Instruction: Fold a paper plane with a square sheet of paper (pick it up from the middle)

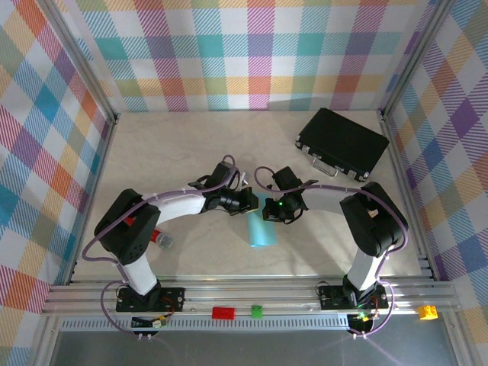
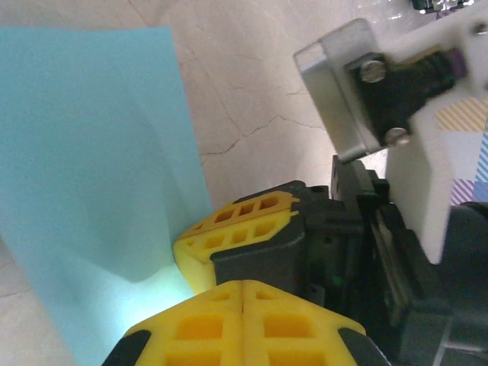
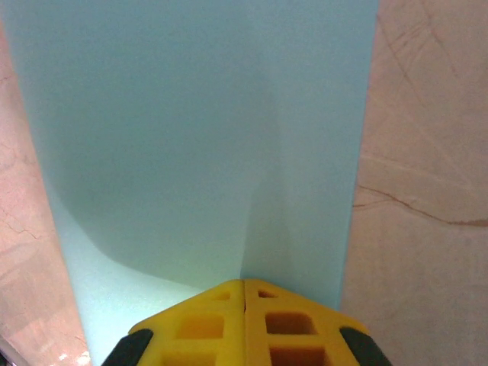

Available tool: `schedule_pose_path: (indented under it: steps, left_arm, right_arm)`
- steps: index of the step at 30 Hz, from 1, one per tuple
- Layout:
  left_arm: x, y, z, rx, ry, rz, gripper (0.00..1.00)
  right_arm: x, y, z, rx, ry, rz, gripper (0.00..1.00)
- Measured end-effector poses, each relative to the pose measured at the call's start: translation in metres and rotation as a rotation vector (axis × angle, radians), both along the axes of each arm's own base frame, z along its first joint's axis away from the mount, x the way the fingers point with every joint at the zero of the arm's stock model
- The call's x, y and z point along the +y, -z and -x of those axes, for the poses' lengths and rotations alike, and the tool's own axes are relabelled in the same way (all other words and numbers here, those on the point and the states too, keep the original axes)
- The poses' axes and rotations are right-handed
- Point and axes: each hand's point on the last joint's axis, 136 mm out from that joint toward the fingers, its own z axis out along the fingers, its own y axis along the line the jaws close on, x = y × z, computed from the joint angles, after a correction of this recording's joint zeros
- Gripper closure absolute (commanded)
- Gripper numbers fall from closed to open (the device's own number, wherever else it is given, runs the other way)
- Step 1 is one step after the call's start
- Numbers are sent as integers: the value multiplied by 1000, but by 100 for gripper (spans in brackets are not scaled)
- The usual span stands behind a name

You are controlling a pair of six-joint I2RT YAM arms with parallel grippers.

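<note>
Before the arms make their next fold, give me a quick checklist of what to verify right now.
1. Hold of the right gripper on the paper sheet: ok, shut on it, in from its edges.
2. Jaws of the left gripper closed: ok.
3. Whether the left gripper pinches the paper sheet: cannot tell.
4. Clearance between the two grippers: not ok, they crowd tight together.
5. The black case apart from the paper sheet: ok.
</note>
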Motion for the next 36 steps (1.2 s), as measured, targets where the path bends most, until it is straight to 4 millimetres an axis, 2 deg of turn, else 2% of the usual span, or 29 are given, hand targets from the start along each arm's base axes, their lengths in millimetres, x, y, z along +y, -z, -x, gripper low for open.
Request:
schedule_pose_path:
  steps: [11,18,30,36]
  left_arm:
    - [5,27,-1,66,-2,-15,100]
    - [24,62,10,106,-3,-96,100]
    - [26,59,6,78,24,-85,100]
    - [31,47,-14,65,-2,-53,100]
  right_arm:
    - [0,0,0,1,1,0,100]
    - [0,0,0,3,7,-2,100]
    - [-1,1,1,7,30,-12,100]
    - [-1,1,1,8,30,-12,100]
